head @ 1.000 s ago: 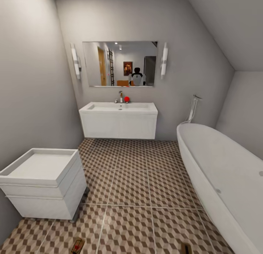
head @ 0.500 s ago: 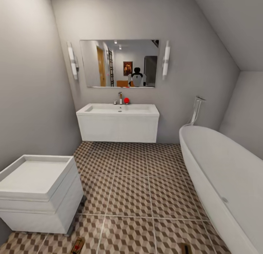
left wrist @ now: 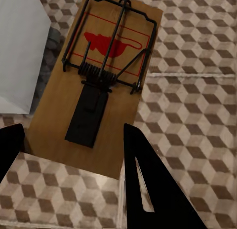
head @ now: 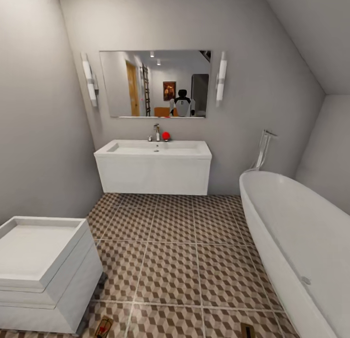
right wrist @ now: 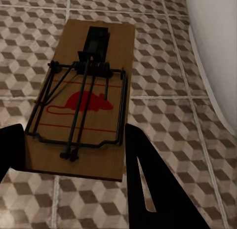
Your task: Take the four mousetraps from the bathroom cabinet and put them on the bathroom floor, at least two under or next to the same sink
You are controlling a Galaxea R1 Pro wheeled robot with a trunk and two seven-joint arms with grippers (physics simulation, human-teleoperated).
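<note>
In the left wrist view our left gripper [left wrist: 74, 155] had its dark fingers [left wrist: 148, 189] clamped on the near short edge of a mousetrap [left wrist: 98, 86], one finger at each side of the tan board. The trap's black wire bar and spring lay over a red mouse print, and the board hung above the bathroom floor [left wrist: 192, 91] with its cube-pattern tiles. A corner of a white unit [left wrist: 19, 46] showed just beside the trap's far end.

In the right wrist view our right gripper [right wrist: 74, 155] likewise had its fingers [right wrist: 148, 189] closed on the near edge of a second mousetrap [right wrist: 84, 100], its spring end pointing away from us. Below it lay the same patterned tiles, and the white wall of the bathtub [right wrist: 217, 46] curved along one side.

From the head view we saw both traps small at the bottom edge: the left one [head: 103, 327] beside the low white unit [head: 43, 270], the right one [head: 247, 330] near the bathtub [head: 291, 231]. The tiled floor [head: 170, 260] ran ahead to the bathroom sink [head: 153, 165], a white wall-hung basin with a chrome tap [head: 156, 132] and a small red object [head: 166, 135] on its back edge. Above it hung a mirror [head: 154, 83] between two wall lights [head: 220, 79], with our own reflection in the glass.
</note>
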